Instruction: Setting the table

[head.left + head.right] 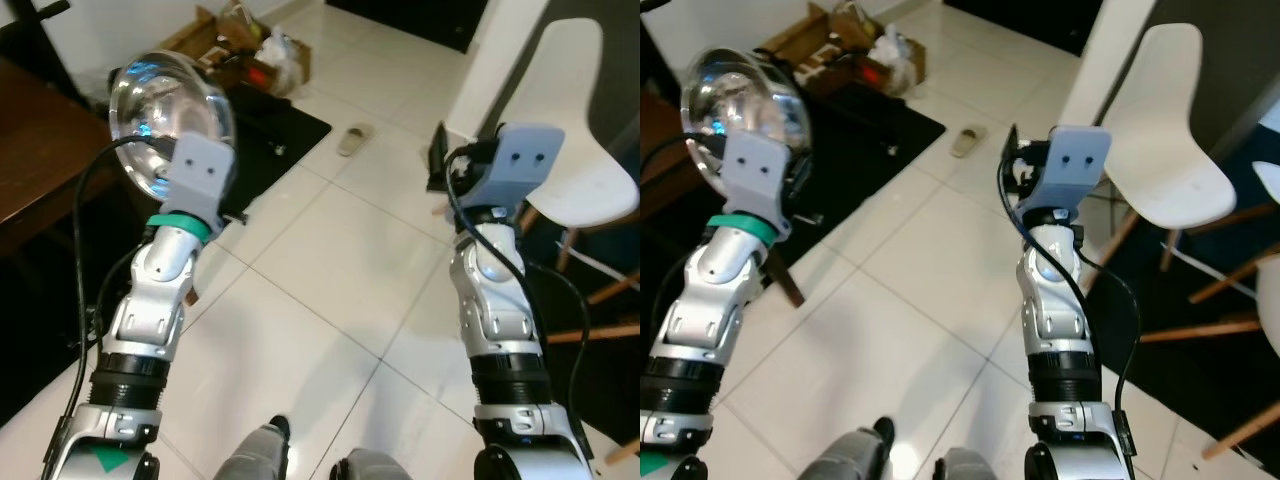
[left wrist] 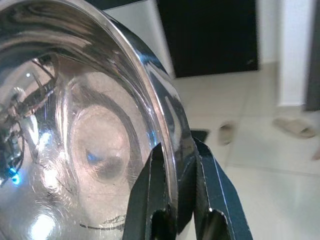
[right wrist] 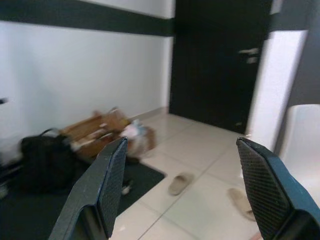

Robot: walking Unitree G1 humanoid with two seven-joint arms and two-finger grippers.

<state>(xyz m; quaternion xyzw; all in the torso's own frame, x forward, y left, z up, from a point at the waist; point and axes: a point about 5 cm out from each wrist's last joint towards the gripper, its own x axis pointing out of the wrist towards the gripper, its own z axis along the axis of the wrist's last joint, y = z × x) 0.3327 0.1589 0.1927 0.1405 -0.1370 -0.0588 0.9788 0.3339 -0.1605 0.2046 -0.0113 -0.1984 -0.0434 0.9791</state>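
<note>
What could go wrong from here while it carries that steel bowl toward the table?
1. The left gripper pinches only the rim of the steel bowl, held up on edge; a jolt might let it pivot or slip onto the tiled floor.
2. The bowl is close to the dark wooden table edge and could knock it.
3. The right gripper, open and empty, is near the white chair; swinging may bump it.

Shiny steel bowl [image 1: 170,115] tilted on edge, held aloft by its rim.
</note>
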